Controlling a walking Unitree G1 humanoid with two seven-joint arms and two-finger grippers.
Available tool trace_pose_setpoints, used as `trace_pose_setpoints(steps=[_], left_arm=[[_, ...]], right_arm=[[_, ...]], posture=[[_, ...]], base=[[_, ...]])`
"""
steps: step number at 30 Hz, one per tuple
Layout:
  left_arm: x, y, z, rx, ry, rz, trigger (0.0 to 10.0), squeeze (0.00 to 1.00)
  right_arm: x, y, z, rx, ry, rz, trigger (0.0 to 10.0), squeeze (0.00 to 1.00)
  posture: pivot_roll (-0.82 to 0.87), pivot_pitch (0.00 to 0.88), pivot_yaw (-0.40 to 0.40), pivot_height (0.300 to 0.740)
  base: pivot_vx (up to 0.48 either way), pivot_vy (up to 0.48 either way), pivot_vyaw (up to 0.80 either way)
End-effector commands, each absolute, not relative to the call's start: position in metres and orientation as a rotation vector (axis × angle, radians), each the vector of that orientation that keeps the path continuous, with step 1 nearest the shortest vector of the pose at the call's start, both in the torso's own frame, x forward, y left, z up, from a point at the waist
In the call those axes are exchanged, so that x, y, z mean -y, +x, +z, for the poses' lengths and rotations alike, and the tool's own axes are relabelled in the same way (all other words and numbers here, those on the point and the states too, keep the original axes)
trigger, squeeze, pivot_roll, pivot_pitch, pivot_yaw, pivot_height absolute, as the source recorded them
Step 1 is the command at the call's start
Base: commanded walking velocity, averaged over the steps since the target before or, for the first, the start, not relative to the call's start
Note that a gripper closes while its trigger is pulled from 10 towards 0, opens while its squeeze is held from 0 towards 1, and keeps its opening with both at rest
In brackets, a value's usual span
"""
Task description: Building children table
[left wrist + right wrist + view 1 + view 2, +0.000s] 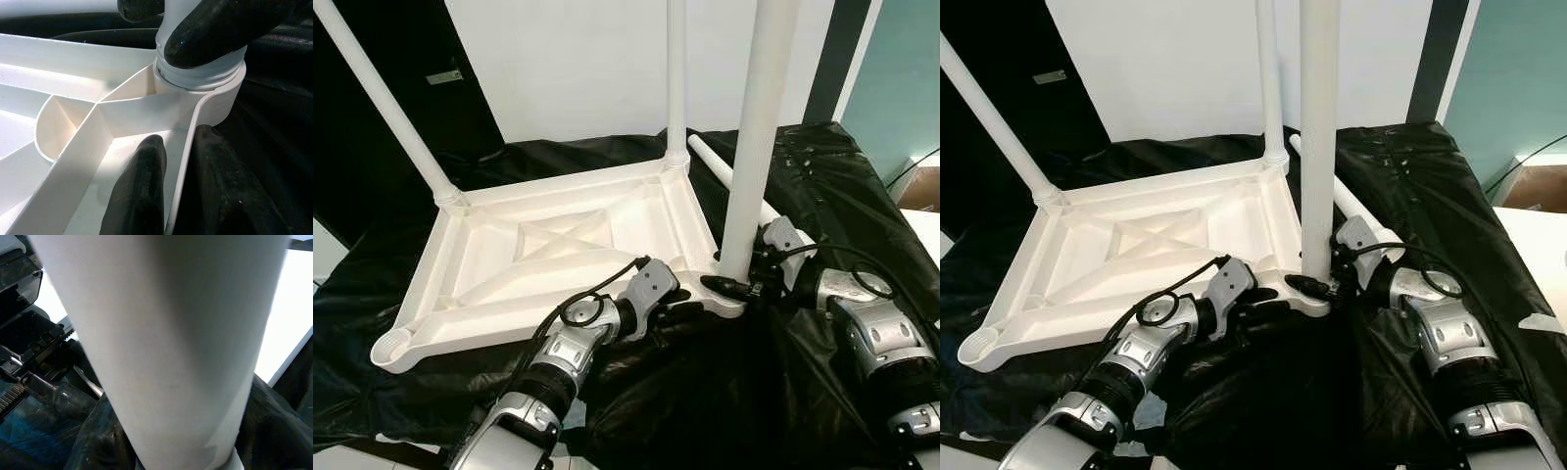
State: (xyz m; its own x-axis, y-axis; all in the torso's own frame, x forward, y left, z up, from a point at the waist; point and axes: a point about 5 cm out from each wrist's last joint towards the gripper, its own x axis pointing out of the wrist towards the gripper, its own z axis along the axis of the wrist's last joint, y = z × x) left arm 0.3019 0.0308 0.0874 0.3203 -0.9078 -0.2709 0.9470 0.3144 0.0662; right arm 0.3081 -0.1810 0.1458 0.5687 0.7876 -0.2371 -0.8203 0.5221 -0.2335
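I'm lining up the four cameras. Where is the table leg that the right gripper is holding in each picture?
Left eye view: table leg, upright, right of centre.
Right eye view: same leg, near centre.
Left wrist view: its threaded base in the corner socket.
Right wrist view: the close white column.
Shared landmark: that corner socket.

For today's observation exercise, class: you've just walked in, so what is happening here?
A humanoid robot is assembling a white plastic children's table top, lying upside down on black plastic sheeting. Its right pincer grips the base of a white tubular leg standing in the near corner socket. The left pincer clamps the table's rim beside that socket. Two other legs stand fitted; a spare white leg lies on the sheeting, and one corner socket is empty.
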Motion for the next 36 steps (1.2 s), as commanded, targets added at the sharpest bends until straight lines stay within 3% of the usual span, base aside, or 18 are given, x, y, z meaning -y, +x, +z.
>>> trace_pose_setpoints(steps=[1, 5, 7, 10, 16, 20, 21, 22, 23, 28, 29, 36], left_arm=[[-0.04, 0.288, 0.057, -0.358, 0.226, -1.261, 10.0, 0.0], [-0.039, 0.287, 0.057, -0.357, 0.226, -1.259, 10.0, 0.0], [-0.038, 0.287, 0.057, -0.356, 0.225, -1.26, 10.0, 0.0], [-0.038, 0.287, 0.057, -0.356, 0.223, -1.263, 10.0, 0.0], [-0.037, 0.286, 0.056, -0.361, 0.224, -1.27, 10.0, 0.0], [-0.036, 0.285, 0.055, -0.361, 0.221, -1.273, 10.0, 0.0], [-0.036, 0.286, 0.056, -0.361, 0.221, -1.271, 10.0, 0.0], [-0.037, 0.286, 0.056, -0.361, 0.222, -1.27, 10.0, 0.0], [-0.038, 0.286, 0.056, -0.361, 0.222, -1.268, 10.0, 0.0], [-0.039, 0.287, 0.055, -0.363, 0.223, -1.265, 10.0, 0.0], [-0.039, 0.286, 0.055, -0.364, 0.224, -1.265, 10.0, 0.0], [-0.037, 0.287, 0.056, -0.36, 0.223, -1.267, 10.0, 0.0]], right_arm=[[0.175, 0.301, 0.14, -0.107, -0.328, 0.96, 0.0, 0.0], [0.159, 0.297, 0.131, -0.039, -0.187, 0.751, 0.0, 0.0], [0.151, 0.288, 0.12, 0.01, -0.118, 0.538, 0.0, 0.0], [0.149, 0.275, 0.112, 0.067, -0.107, 0.359, 0.0, 0.0], [0.162, 0.281, 0.126, 0.157, -0.133, 0.21, 0.0, 0.0], [0.151, 0.28, 0.123, 0.145, -0.154, 0.239, 0.0, 0.0], [0.146, 0.279, 0.121, 0.131, -0.153, 0.273, 10.0, 0.0], [0.143, 0.279, 0.12, 0.121, -0.152, 0.295, 10.0, 0.0], [0.14, 0.278, 0.119, 0.114, -0.131, 0.349, 10.0, 1.0], [0.139, 0.28, 0.119, 0.1, -0.122, 0.428, 10.0, 1.0], [0.143, 0.284, 0.12, 0.087, -0.141, 0.452, 10.0, 0.0], [0.163, 0.293, 0.13, 0.013, -0.287, 0.751, 10.0, 0.0]], posture=[[-0.09, 0.0, 0.089, 0.74], [-0.08, 0.0, 0.087, 0.74], [-0.08, 0.0, 0.087, 0.74], [-0.08, 0.0, 0.088, 0.74], [-0.09, 0.0, 0.092, 0.74], [-0.09, 0.0, 0.094, 0.74], [-0.09, 0.0, 0.094, 0.74], [-0.09, 0.0, 0.094, 0.74], [-0.08, 0.0, 0.093, 0.74], [-0.08, 0.0, 0.093, 0.74], [-0.08, 0.0, 0.093, 0.74], [-0.09, 0.0, 0.095, 0.74]], base=[[0.0, 0.0, 0.0], [0.0, 0.0, 0.0], [0.0, 0.0, 0.0], [0.0, 0.0, 0.0], [0.0, 0.0, 0.0], [0.0, 0.0, 0.0], [0.0, 0.0, 0.0], [0.0, 0.0, 0.0], [0.0, 0.0, 0.0], [0.0, 0.0, 0.0], [0.0, 0.0, 0.0], [0.0, 0.0, 0.0]])
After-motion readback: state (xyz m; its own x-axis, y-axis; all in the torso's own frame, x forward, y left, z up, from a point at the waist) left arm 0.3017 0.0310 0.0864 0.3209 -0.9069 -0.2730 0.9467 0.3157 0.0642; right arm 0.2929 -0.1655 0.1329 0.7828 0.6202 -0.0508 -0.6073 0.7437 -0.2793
